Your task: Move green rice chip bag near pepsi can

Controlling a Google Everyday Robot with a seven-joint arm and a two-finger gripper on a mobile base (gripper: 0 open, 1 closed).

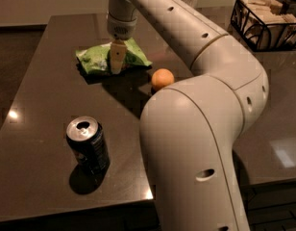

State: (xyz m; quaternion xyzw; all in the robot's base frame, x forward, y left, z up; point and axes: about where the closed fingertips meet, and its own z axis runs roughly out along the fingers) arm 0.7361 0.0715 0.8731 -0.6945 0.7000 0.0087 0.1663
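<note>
- No text, brand name, number or sign can be read anywhere in the camera view.
- The green rice chip bag [92, 60] has pale printing on its face, but no letters can be made out.
- The pepsi can [88, 146], standing upright on the counter [37, 105], shows only faint light marks on its dark side. No word or logo is legible.
- The gripper [117, 60] sits low over the middle of the bag and bears no label or marking.
- The arm's pale shell [196, 143] is plain, with small round holes only.
</note>
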